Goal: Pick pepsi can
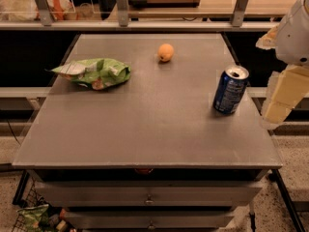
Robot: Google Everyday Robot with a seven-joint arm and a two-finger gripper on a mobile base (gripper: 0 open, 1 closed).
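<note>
The pepsi can [231, 90] is dark blue with white markings and a silver top with an open pull-tab hole. It stands upright on the grey table [145, 129] near its right edge. My gripper [278, 109], pale yellow under the white arm, hangs at the right edge of the view. It is to the right of the can, just beyond the table's right edge, and apart from the can.
A green crinkled chip bag [94, 72] lies at the table's left rear. A small orange fruit [165, 52] sits at the rear middle. Drawers [148, 195] are under the tabletop. A railing with metal posts [121, 6] runs behind the table.
</note>
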